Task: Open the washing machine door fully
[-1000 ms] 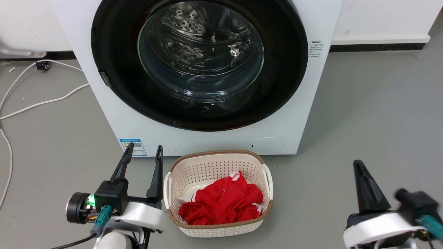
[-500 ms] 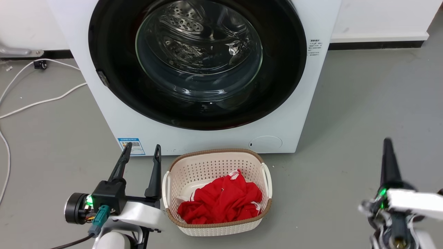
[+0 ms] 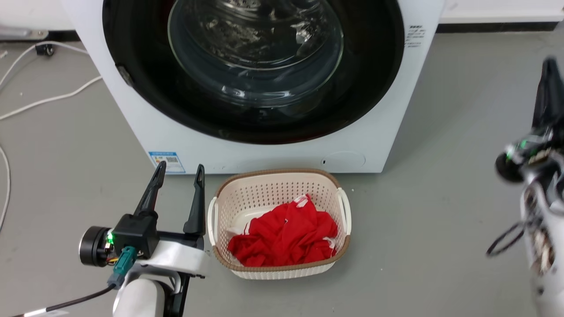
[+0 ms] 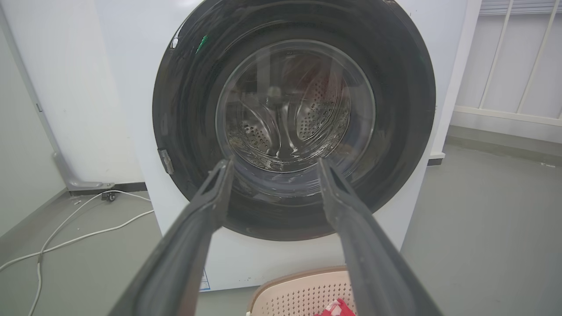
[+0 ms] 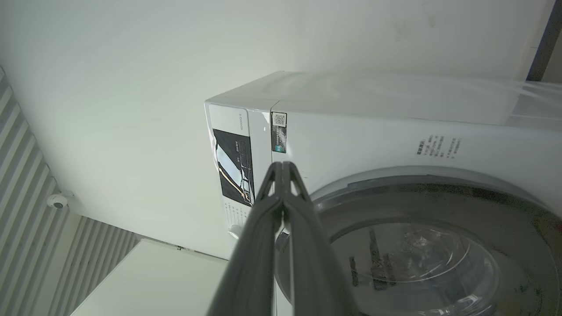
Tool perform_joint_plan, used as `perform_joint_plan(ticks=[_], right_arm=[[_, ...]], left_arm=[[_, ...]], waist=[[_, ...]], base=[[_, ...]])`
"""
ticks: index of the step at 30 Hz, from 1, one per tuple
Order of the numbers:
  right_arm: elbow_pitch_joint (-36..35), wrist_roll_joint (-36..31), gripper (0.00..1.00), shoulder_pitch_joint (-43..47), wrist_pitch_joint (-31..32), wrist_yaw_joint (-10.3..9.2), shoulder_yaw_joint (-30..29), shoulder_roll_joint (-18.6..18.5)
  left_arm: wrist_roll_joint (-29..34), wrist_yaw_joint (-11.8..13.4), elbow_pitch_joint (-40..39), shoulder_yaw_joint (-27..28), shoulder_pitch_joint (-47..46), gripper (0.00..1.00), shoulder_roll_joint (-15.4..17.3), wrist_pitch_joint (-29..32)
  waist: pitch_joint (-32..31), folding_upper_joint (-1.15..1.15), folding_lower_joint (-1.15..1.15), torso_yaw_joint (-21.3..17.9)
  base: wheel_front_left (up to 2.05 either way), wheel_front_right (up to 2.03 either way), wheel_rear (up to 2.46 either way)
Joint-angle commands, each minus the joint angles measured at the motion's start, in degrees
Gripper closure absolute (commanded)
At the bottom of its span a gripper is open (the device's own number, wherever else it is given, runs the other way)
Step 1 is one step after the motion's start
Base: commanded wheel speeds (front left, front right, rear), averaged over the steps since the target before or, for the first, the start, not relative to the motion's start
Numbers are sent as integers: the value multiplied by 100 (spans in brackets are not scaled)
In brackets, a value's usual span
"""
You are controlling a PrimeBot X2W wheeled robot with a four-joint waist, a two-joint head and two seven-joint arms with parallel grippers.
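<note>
The left gripper [image 3: 180,166] hangs low in front of the machine's lower left corner, its two long dark fingers spread wide with nothing between them. In the left wrist view the fingers frame the lower half of the glass. The right gripper [image 5: 283,166] is up in the air off the machine's right side, apart from it. It is blurred in the head view, but its own wrist view shows the fingers pressed together and empty, pointing near the black control panel [image 5: 232,166] at the machine's top corner.

The washing machine door [image 3: 255,66] is a large round glossy black disc with a bulging clear glass bowl in its centre. It takes up nearly the whole width of the white washing machine front [image 3: 132,127]. It lies flat against that front, shut. Through the glass the perforated steel drum shows, with ceiling light mirrored on the bowl. A small grey tab [image 3: 124,75] sits on the disc's left edge (what kind of part it is I cannot tell).

On the grey floor just below the door stands a cream perforated plastic basket with a brown rim [image 3: 277,172], holding a crumpled red cloth [image 3: 284,237]. It is just beside the left gripper. White cables [image 3: 44,99] trail over the floor to the left
</note>
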Motion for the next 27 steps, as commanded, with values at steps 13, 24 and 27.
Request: perform_joint_plan(ticks=[13,24,27], right_arm=[[2392,-810,100,-3324,1027,0,1202,-1271],[3984,-1771,100,-5318,2640,0,2378,-1167],[4189,-1919,100,-5551,2957,-1,2543,-1088]], left_arm=[[9,-81,-179,-44,-410,0,-2,-12],[-25,-123,-321,-34,-753,0,-8,-12],[-34,-121,-346,-25,-841,0,-10,-13]], waist=[[734,0,0,288],[1346,0,0,459],[1466,0,0,493]], base=[[0,0,0],[0,0,0],[0,0,0]])
